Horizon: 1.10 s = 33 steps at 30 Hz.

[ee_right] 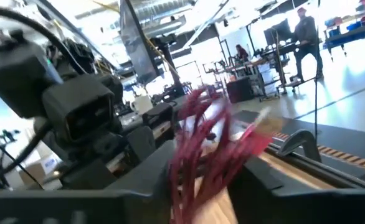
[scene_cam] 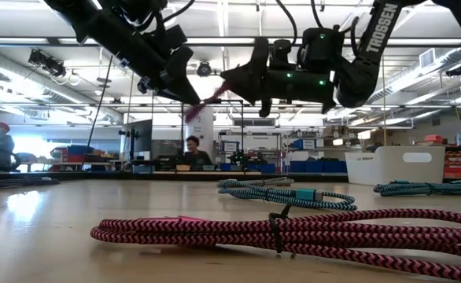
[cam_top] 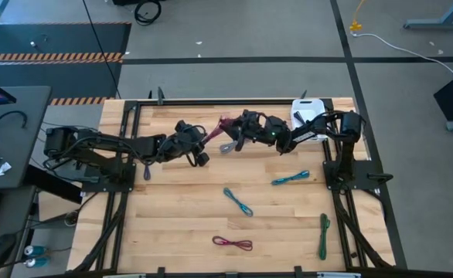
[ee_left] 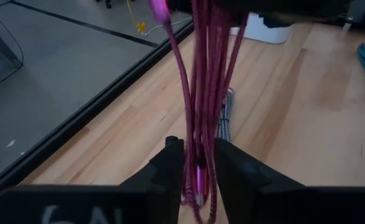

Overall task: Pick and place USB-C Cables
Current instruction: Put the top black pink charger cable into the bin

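Passing in mid-air at the table's far middle, the right gripper (cam_top: 228, 128) is clamping the maroon cable (cam_top: 221, 124), seemingly the left gripper's (cam_top: 202, 147) parted fingers (ee_left: 170, 167) are straddling it, six cables waiting.

Maroon braided cable (ee_left: 201, 81) — magenta-and-black weave on another (scene_cam: 293, 232) (teal (cam_top: 291, 179), green (cam_top: 323, 235) elsewhere) — pale wooden table (cam_top: 180, 208)

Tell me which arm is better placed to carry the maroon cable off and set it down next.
Probably the right. The maroon cable hangs between the left gripper fingers, which sit open around its lower end, letting it go. The right gripper holds its top, raised above the table.
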Each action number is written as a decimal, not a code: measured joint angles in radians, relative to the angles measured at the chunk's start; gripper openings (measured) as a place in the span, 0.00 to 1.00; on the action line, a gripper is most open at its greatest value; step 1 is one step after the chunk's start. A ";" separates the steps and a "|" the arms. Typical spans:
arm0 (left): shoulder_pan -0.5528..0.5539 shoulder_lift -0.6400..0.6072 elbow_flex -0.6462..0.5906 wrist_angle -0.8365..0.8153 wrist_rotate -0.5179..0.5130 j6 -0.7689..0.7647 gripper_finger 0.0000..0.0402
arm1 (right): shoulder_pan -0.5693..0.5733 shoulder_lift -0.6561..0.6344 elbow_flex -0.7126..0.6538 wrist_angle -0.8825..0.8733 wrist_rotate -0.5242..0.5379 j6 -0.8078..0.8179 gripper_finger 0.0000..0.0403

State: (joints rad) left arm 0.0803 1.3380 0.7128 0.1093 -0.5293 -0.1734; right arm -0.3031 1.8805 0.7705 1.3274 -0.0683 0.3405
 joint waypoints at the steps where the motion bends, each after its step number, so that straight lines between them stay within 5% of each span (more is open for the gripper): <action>1: 0.000 0.000 0.000 0.001 0.000 -0.008 0.25 | 0.000 0.000 0.000 -0.004 0.000 -0.018 0.24; 5: 0.000 0.000 0.000 -0.002 -0.001 -0.026 0.32 | -0.007 -0.005 -0.001 -0.039 -0.010 -0.099 0.04; 13: -0.002 0.000 0.000 -0.060 -0.001 -0.042 0.57 | -0.051 -0.201 -0.030 -0.443 0.030 -0.261 0.03; 17: -0.002 0.000 0.000 -0.081 -0.001 -0.051 0.64 | -0.071 -0.417 -0.027 -0.824 0.232 -0.430 0.03; 21: -0.002 0.000 0.000 -0.081 -0.001 -0.051 0.67 | -0.096 -0.630 -0.018 -1.184 0.609 -0.533 0.03; 24: 0.002 0.000 0.000 -0.079 -0.001 -0.050 0.67 | -0.160 -0.742 -0.018 -1.379 0.746 -0.497 0.03; 33: 0.002 0.000 0.000 -0.076 -0.002 -0.039 0.62 | -0.455 -0.742 -0.050 -1.692 0.715 -0.197 0.03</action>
State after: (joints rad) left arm 0.0822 1.3384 0.7129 0.0338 -0.5308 -0.2127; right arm -0.7578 1.1389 0.7208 -0.3641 0.6464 0.1433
